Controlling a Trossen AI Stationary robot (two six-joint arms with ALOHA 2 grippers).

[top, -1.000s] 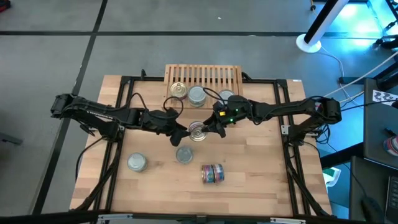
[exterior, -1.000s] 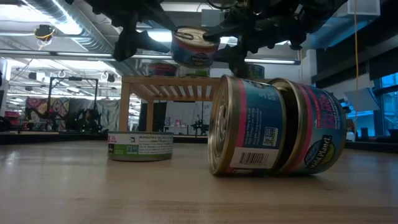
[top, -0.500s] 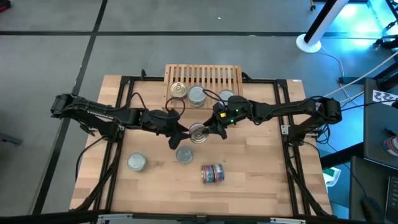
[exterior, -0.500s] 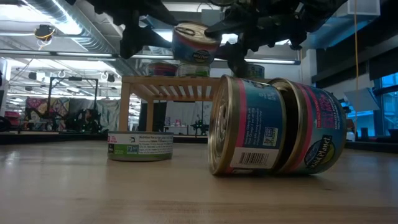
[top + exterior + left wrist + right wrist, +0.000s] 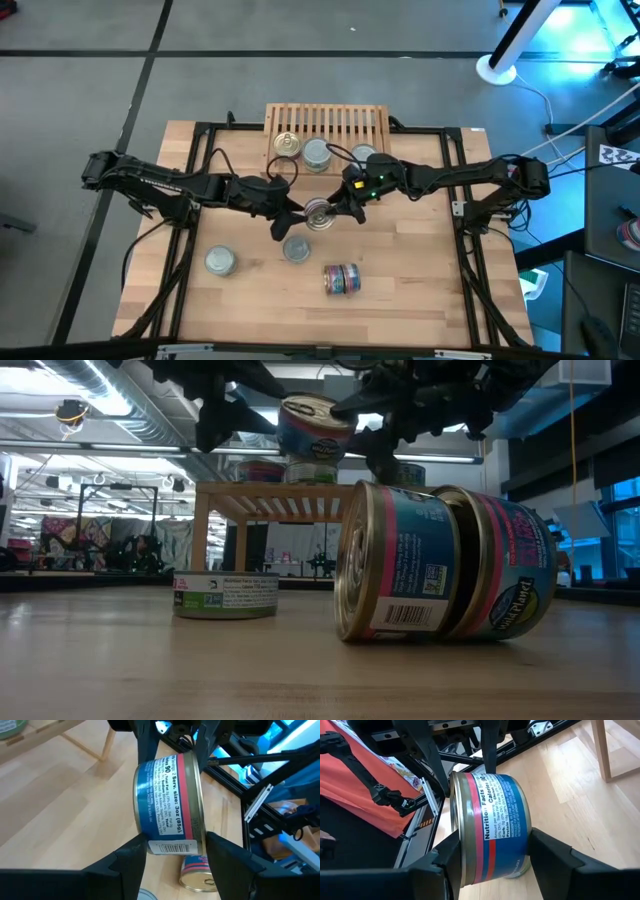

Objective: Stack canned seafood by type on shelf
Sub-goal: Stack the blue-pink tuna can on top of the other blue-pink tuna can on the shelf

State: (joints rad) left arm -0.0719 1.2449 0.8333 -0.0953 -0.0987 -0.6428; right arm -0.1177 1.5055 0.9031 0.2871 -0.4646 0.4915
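Both hands meet over the middle of the table (image 5: 420,290), just in front of the shelf (image 5: 327,127), and both grip the same blue-and-red labelled tin (image 5: 319,212), which hangs clear of the table at about the height of the shelf top. The left hand (image 5: 296,216) clamps it from one side and the right hand (image 5: 338,208) from the opposite side; each wrist view shows that hand's two fingers pressed against the tin's sides.

On the shelf stand three more tins: a gold-lidded tin (image 5: 286,145), a silver-lidded tin (image 5: 317,155) just beside it, and a third tin (image 5: 364,158) partly hidden by the right arm. In front of the shelf, a flat tin (image 5: 296,248) lies almost under the held one, another flat tin (image 5: 220,261) sits nearer the left arm's side, and two labelled tins (image 5: 343,279) lie on their sides, end to end, farthest from the shelf.
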